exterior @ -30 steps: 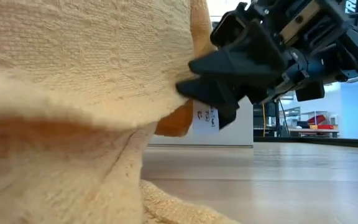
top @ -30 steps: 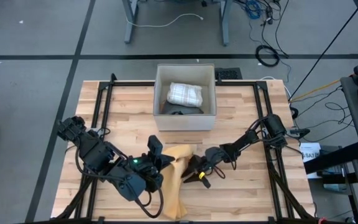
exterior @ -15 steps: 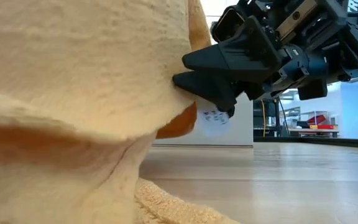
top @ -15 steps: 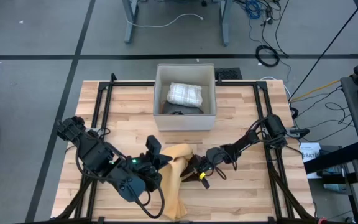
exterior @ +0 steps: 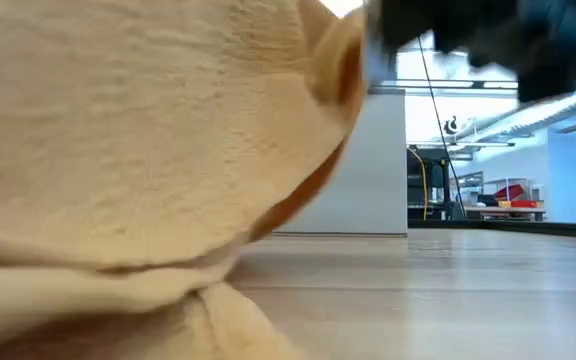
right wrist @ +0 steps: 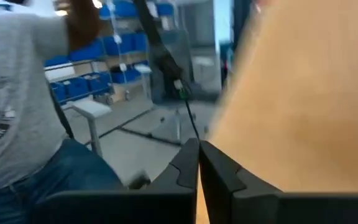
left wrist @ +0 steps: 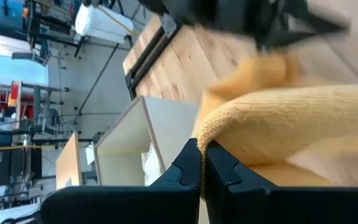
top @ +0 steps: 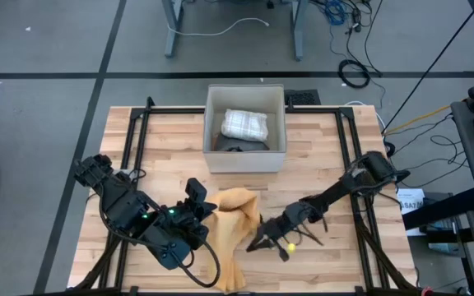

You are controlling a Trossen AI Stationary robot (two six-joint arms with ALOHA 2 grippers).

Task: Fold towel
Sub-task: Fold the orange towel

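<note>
On the near side of the open-topped white box (top: 245, 128), the yellow terry-cloth towel (top: 230, 234) lies bunched on the light wooden slatted tabletop (top: 319, 164), partly lifted, with a narrow tail running away from the box toward the tabletop's near edge.

The left tool (top: 202, 215) is at the towel's left edge. In the left wrist view its two dark fingers (left wrist: 188, 165) are closed together on a rolled hem of the towel, so the left tool has hold of the fabric.

The right tool (top: 262, 241) is just beside the towel's right edge. In the right wrist view its fingers (right wrist: 191, 163) are pressed together with no cloth visible between them; it appears to grip nothing.

Step in hand, as a judgement: the fold is at an early stage. The towel is gathered, not flat, and no clean crease shows. The next move calls for the right tool to take hold of a free corner, so that both tools can spread the cloth before laying one half over the other.

The white box holds a folded white checked cloth (top: 246, 123) resting above a dark item (top: 235, 147) that cannot be identified.
</note>
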